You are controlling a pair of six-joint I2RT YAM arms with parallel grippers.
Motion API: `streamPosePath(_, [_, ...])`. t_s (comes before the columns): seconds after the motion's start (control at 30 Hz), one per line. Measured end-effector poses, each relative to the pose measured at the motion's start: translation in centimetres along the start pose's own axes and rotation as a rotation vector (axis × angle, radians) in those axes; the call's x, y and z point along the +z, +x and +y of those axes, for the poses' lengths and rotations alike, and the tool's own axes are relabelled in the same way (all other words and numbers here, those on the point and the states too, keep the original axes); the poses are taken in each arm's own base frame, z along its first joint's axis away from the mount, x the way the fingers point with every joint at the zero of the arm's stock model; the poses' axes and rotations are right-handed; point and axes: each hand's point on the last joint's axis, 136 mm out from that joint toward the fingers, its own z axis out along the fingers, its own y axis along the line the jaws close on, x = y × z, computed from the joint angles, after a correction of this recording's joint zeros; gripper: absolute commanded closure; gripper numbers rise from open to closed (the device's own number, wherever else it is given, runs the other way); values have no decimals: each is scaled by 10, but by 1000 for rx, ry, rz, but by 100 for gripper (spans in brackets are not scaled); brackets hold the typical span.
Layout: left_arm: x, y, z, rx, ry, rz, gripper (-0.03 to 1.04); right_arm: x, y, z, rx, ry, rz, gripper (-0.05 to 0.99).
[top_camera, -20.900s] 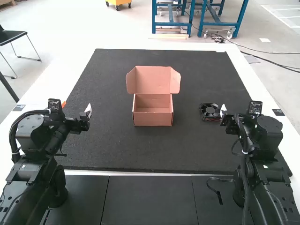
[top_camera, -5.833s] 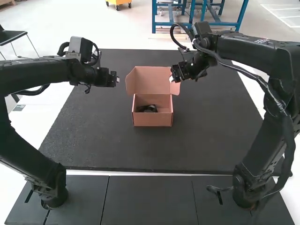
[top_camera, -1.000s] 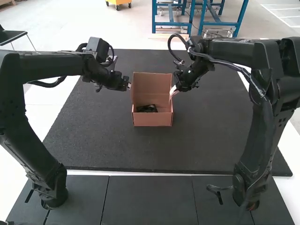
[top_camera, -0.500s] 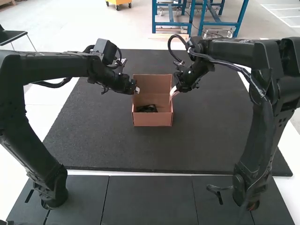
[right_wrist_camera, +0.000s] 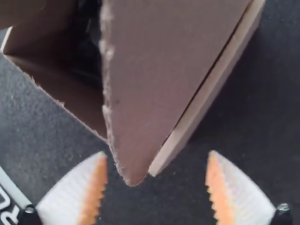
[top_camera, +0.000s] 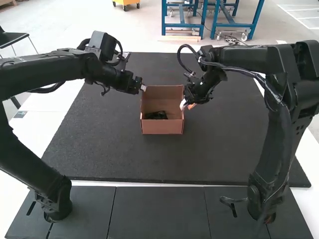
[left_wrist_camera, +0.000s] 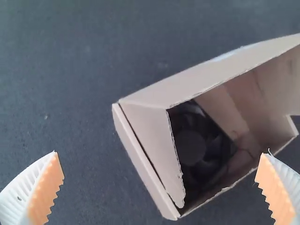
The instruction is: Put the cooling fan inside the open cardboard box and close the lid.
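While the cooling fan (top_camera: pixel 155 115) lies low inside the plain brown cardboard box (top_camera: pixel 162 125), mostly shadowed by the walls and by the lid (top_camera: pixel 162 92) leaning over the opening, the left gripper (top_camera: pixel 141 87) sits at the box's rear left corner, its white, orange-padded fingers (left_wrist_camera: pixel 43 187) spread wide and holding nothing. The right gripper (top_camera: pixel 185 103) has its fingers (right_wrist_camera: pixel 86 187) only partly open either side of the right side flap (right_wrist_camera: pixel 154 84). I cannot tell whether they touch it. The box stands mid black mat (top_camera: pixel 99 144) on the white surface (top_camera: pixel 45 107).

Brown cardboard box (top_camera: pixel 162 125) upright, lid (top_camera: pixel 162 92) tilted forward partway over the opening, not shut; black cooling fan (top_camera: pixel 155 115) lying inside on its floor.
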Motion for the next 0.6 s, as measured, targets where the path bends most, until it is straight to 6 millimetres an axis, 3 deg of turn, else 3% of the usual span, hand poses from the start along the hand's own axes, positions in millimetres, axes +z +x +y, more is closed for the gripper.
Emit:
streamPosePath(0.07, [-5,-6,1,2,-1,-26,4,0,0,-2,0,13,2,2])
streamPosePath(0.3, [-9,-25,13,-6,-24,-103,4,-13,11,3,18,12,68,2])
streamPosePath(0.4, [-8,-29,13,-7,-23,-119,4,-24,6,7,11,10,58,2])
streamPosePath(0.5, [-1,-26,15,-10,-24,-107,4,-44,-3,13,-9,17,2,3])
streamPosePath(0.6, [9,-22,17,-16,-26,-90,4,-76,-15,24,-42,28,-90,3])
